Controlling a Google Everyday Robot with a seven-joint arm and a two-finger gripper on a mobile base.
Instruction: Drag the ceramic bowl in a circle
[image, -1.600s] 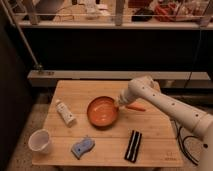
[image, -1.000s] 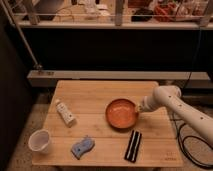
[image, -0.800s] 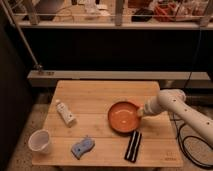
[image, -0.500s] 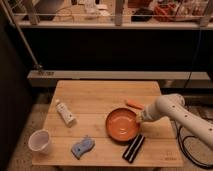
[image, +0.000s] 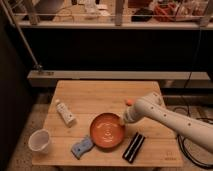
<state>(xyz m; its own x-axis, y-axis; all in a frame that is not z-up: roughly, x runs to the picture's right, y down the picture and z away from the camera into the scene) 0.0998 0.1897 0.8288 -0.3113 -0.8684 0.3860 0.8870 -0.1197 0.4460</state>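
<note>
The ceramic bowl (image: 107, 131), wide, shallow and glossy orange-brown, sits on the wooden table (image: 100, 95) near its front middle. My gripper (image: 123, 119) comes in from the right on a white arm and rests at the bowl's right rim. A small orange part shows just above the gripper. The bowl lies between a blue sponge to its left and a black bar to its right.
A white cup (image: 39, 140) stands at the front left corner. A small white bottle (image: 65, 113) lies left of the bowl. A blue sponge (image: 81, 147) and a black bar (image: 133, 147) lie near the front edge. Cables lie on the floor at right.
The bowl has moved from the right side of the table toward the front and left, dragged along a curve. My gripper followed it at its right rim.
</note>
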